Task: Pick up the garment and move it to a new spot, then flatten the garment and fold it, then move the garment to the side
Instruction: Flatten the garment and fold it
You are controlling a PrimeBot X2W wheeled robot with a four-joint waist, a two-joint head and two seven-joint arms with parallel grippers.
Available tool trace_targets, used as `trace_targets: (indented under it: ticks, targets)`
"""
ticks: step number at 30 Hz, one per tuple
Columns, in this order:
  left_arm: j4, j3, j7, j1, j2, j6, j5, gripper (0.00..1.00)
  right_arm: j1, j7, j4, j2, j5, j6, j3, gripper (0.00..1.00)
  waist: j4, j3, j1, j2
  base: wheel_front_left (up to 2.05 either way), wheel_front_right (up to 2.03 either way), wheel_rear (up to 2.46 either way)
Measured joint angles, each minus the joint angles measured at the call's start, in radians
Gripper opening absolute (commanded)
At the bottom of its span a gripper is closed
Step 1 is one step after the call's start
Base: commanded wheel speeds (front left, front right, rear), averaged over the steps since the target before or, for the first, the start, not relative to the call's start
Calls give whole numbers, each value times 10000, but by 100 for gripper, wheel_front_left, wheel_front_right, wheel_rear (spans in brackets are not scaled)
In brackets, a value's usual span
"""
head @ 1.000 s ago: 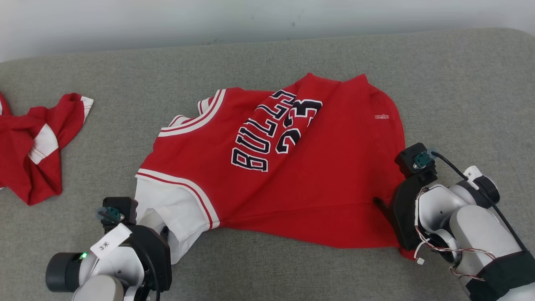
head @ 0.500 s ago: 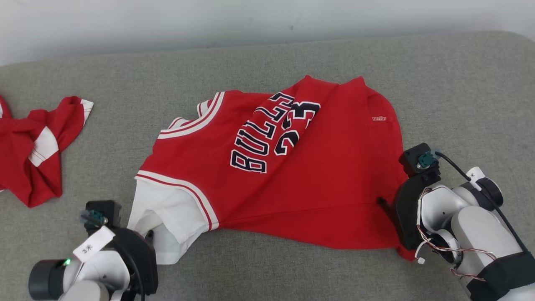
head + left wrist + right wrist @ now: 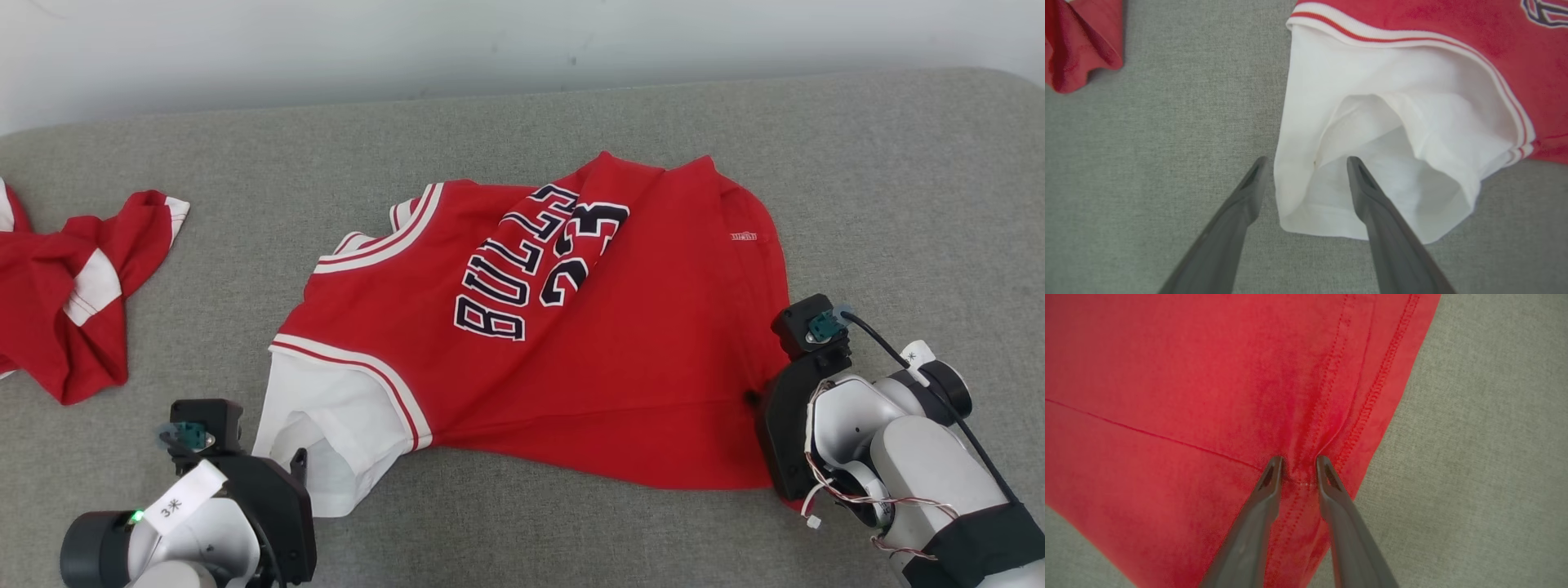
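Since a second ago the left pincer [image 3: 1304, 163] has drawn back toward the near left, and the right pincer [image 3: 1299, 461] has narrowed from a wide spread. The left pincer now stands spread at the cuff of the white sleeve [image 3: 1372, 81]: one finger lies over the sleeve's open mouth and the other over the bare grey bench [image 3: 898, 163] just beside the cuff's edge, with nothing gripped. The right pincer is pinching the red jersey [image 3: 571, 367] at its near right corner, just inside the stitched hem, and a small ridge of cloth puckers up between the tips. The jersey lies spread in the middle of the bench, collar end to the left and hem to the right, with a fold running across its chest. Its lettering reads "BULLS" [image 3: 498, 294] in dark, white-edged letters, turned sideways in the head view, with the number "23" [image 3: 584, 253] beside it, partly caught in the fold. A small white tag [image 3: 743, 237] near the far right hem is too small to read. A paper label [image 3: 181, 500] on the left wrist shows a "3" and a star-like mark. A second red and white garment [image 3: 73, 294] lies crumpled at the far left, well apart.
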Motion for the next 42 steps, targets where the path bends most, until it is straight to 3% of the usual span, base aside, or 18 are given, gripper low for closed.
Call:
trace_targets:
  ticks: [1,2,3,4,17,30,35,41,42]
  targets:
    - [-38,0,-44,5,-8,0,2,43,0,-8,10,-2,-8,-2,-2,26,1,-3,0,-1,0,0,0]
    - [-94,4,-65,5,-25,0,2,15,0,-31,17,-4,-8,-2,-2,10,2,-7,0,-1,0,0,0]
    - [-171,4,-81,5,-35,0,13,0,0,-40,21,-4,-17,-27,0,4,3,-10,0,0,0,0,0]
    - [-240,17,-111,4,-42,0,40,0,0,-58,27,-4,-40,-44,2,0,4,-14,0,0,0,0,0]
    - [-546,259,-305,388,-73,2,121,0,136,-449,121,-15,-50,-169,-75,0,31,-344,0,-2,0,0,0]
    - [-1542,654,-1768,316,-297,6,531,0,8,-2242,-872,117,-153,-1177,-1133,0,-6,-645,0,-2,0,0,0]
    - [-1760,951,-2178,625,-546,8,573,0,847,-2360,-1045,125,-138,-1174,-1076,0,-74,-867,0,-2,0,0,0]
    - [-1590,621,-2128,1246,-602,13,566,0,1555,-2138,-826,52,-90,-1039,-805,0,-195,-963,-1,-2,0,0,0]
    - [-1592,589,-2128,1244,-604,13,566,0,1559,-2092,-828,59,-88,-1037,-782,21,-199,-948,-1,-2,0,0,0]
